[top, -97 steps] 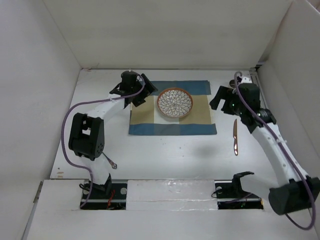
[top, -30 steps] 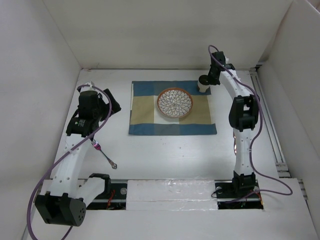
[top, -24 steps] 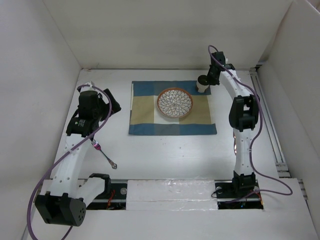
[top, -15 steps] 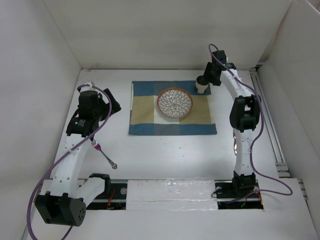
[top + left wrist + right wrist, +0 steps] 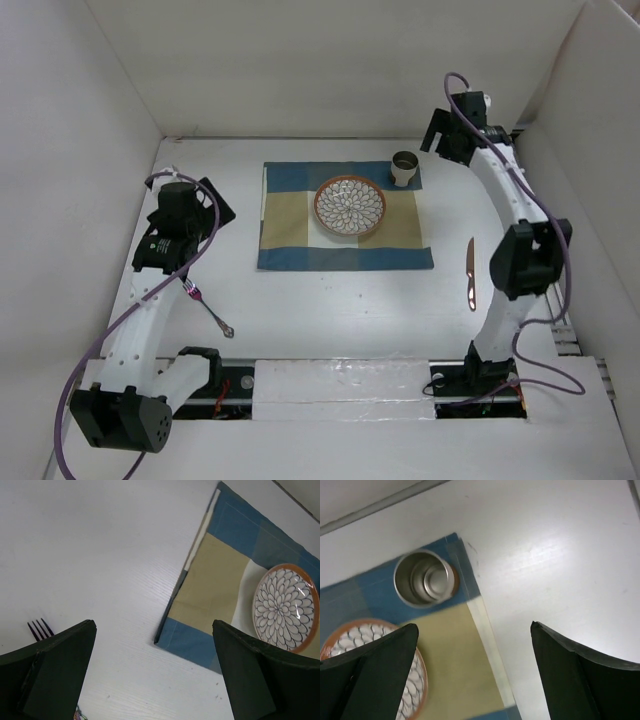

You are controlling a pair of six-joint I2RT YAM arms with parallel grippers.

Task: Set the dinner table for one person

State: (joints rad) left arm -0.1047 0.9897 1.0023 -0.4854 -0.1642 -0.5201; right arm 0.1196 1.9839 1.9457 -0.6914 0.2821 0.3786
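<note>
The dinner table [image 5: 330,310] fills the floor of the enclosure, with white panels [image 5: 330,70] rising along its left, far and right edges and the arm bases at its near edge. A blue-and-tan checked mat [image 5: 290,225] lies toward the far edge, slightly left of centre, with a patterned plate [image 5: 350,206] on its middle and a metal cup [image 5: 404,166] upright on its far right corner. Bare table surrounds the mat, with a broad strip between its near hem and the bases. A copper-coloured knife [image 5: 470,273] lies right of the mat, apart from it, running near to far beside the right arm. A fork [image 5: 212,312] lies toward the near left corner, partly under the left arm. The left gripper [image 5: 154,625] hangs over bare table between the left edge and the mat, jaws spread wide and gripping nothing. The right gripper [image 5: 474,626] is up by the far right corner, just beyond the cup, jaws equally wide and empty. The left wrist view shows the mat's left hem and the fork's tines beside one finger, which the arm partly covers from above. The right wrist view looks down into the cup, showing it empty and close to the mat's right hem. Only the top view shows the knife.
</note>
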